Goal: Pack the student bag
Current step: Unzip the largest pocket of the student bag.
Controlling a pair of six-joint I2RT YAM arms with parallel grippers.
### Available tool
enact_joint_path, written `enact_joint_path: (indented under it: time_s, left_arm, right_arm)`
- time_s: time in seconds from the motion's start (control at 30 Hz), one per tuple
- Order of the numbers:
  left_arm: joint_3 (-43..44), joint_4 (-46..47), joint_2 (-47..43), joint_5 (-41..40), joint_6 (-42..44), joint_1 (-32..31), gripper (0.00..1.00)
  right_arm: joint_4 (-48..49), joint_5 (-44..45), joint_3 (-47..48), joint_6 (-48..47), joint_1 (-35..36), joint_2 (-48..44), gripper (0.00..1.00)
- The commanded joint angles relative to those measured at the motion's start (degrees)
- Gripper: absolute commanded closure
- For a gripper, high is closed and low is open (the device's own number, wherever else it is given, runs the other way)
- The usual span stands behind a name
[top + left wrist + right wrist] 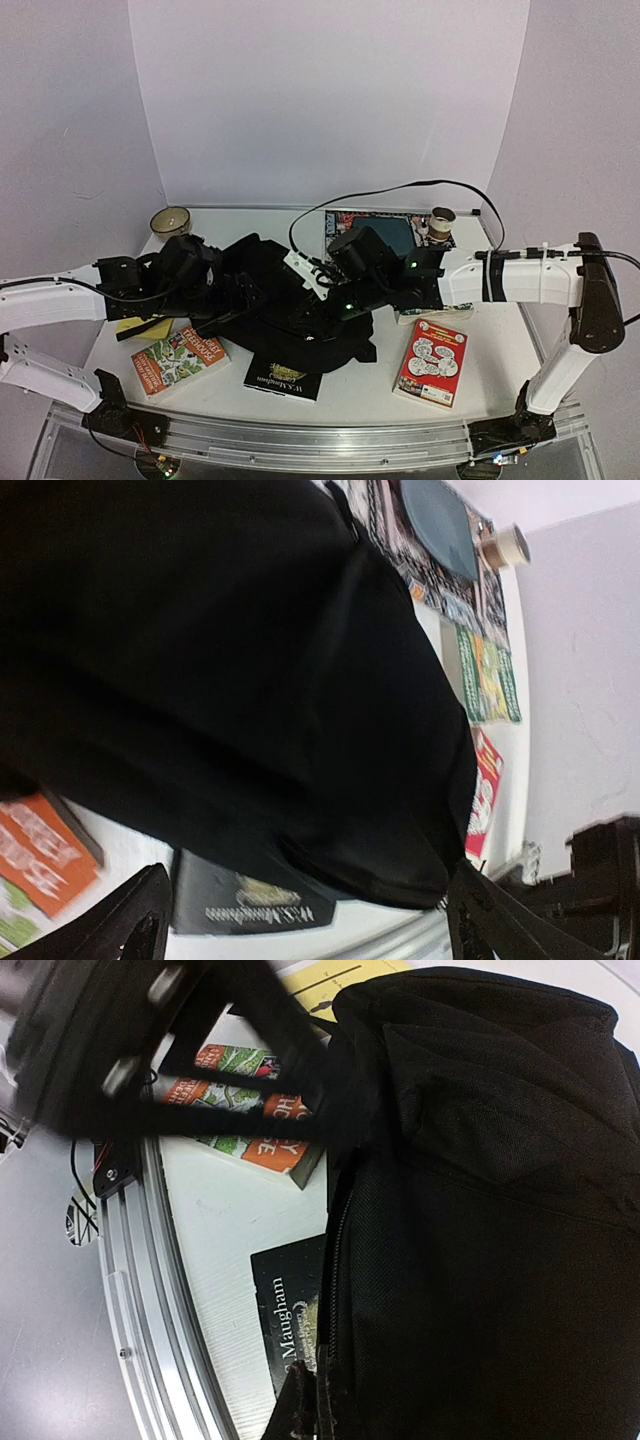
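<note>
Soft black fabric student bag point(262, 292) (crumpled); L gripper point(310, 912) splayed, R gripper point(314, 1388) pinching its zip point(338, 1250).

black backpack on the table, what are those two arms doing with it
Two robot arms are working on the backpack in the middle of the table. The right gripper is shut right at the backpack's zipper line, perhaps pinching the pull. The left gripper hangs wide open over the black fabric, holding nothing. The orange book, black book and red book lie on the table around it, not yet packed.
</note>
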Motion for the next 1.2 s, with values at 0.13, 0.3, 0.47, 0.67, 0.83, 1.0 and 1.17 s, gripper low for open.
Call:
enact_joint_path:
  time_s: [0.13, 0.3, 0.47, 0.67, 0.83, 1.0, 1.17]
  left_arm:
    - [-0.1, 7.0, 6.3, -2.6, -13.2, -4.9, 0.12]
    - [-1.6, 15.0, 9.6, -5.2, -14.6, -4.8, 0.24]
    - [0.4, 16.6, 13.6, -7.4, -12.7, -4.8, 0.50]
    - [3.3, 14.8, 13.4, -10.4, -6.8, -4.0, 0.98]
    - [5.1, 11.1, 10.9, -8.7, 0.3, -0.5, 1.00]
    - [6.2, 7.3, 8.8, -3.9, 7.3, 4.8, 1.00]
    - [7.5, 4.4, 7.9, 0.8, 13.9, 7.6, 1.00]
  right_arm:
    - [2.1, -0.8, 2.6, -0.8, 0.4, 0.9, 1.00]
    - [2.2, -1.0, 2.2, -1.1, 0.6, 0.5, 1.00]
    - [2.2, 0.6, 0.4, -1.5, 0.6, -1.5, 1.00]
    - [1.1, 6.2, -1.9, -2.5, 0.5, -4.7, 1.00]
    - [-1.5, 11.5, -4.0, -3.3, -1.7, -7.0, 1.00]
    - [-2.5, 12.2, -8.5, -2.6, -7.5, -9.9, 1.00]
    - [-3.4, 16.0, -13.1, -1.9, -13.3, -13.7, 1.00]
